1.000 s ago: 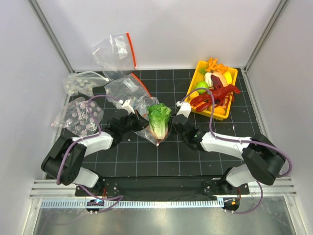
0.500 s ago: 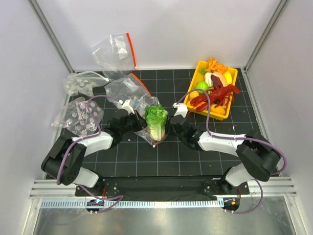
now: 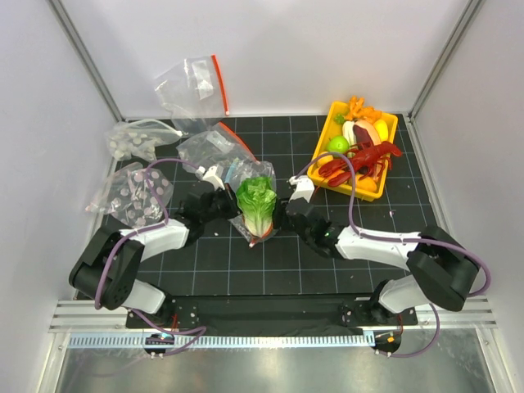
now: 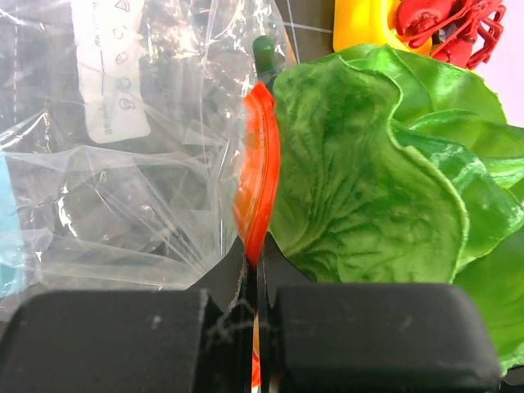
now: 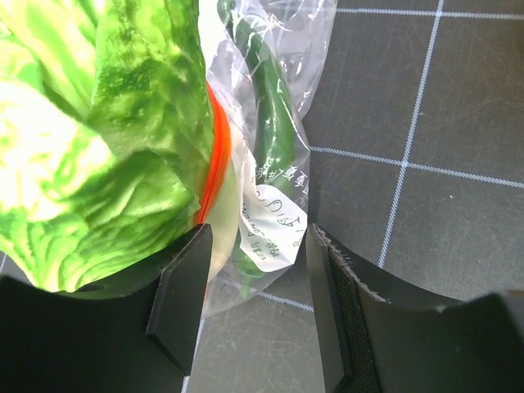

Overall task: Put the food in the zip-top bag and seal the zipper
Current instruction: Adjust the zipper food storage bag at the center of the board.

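Note:
The green lettuce [image 3: 256, 199] stands with its pale base down inside the clear zip-top bag [image 3: 260, 232] and its leaves sticking out of the mouth. My left gripper [image 3: 235, 205] is shut on the red-orange zipper [image 4: 258, 180] at the bag's left edge, and the lettuce [image 4: 368, 180] fills the right of that wrist view. My right gripper [image 5: 254, 303] is open, and the bag's lower part with its white label [image 5: 274, 221] hangs between the fingers. The lettuce [image 5: 98, 139] and zipper [image 5: 217, 160] lie against its left finger. A long dark-green piece [image 5: 270, 106] is in the bag.
A yellow bin [image 3: 390, 151] at the back right holds a red lobster [image 3: 360, 161], a round green fruit [image 3: 337, 145] and other toy foods. Dotted pouches [image 3: 135, 195] and clear bags [image 3: 192, 86] lie at the back left. Another clear bag [image 3: 209, 149] lies behind my left gripper.
The lettuce and bag have moved a little left, while the left gripper has stayed in place. The right gripper has followed them to the left.

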### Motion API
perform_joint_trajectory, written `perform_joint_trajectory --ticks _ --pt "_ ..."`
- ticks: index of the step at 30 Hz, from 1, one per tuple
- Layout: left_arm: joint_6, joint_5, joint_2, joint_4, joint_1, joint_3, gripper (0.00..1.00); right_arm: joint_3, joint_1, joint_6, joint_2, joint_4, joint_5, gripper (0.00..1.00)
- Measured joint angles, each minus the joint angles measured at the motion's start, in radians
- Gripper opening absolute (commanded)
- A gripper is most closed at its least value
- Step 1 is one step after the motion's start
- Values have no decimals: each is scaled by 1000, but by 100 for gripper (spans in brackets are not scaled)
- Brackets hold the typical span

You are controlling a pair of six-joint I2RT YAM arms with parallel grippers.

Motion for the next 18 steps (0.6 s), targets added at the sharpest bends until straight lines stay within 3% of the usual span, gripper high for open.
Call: perform_joint_trajectory --ticks 18 --pt "3 0 0 -23 0 5 0 -77 26 -7 -119 55 29 51"
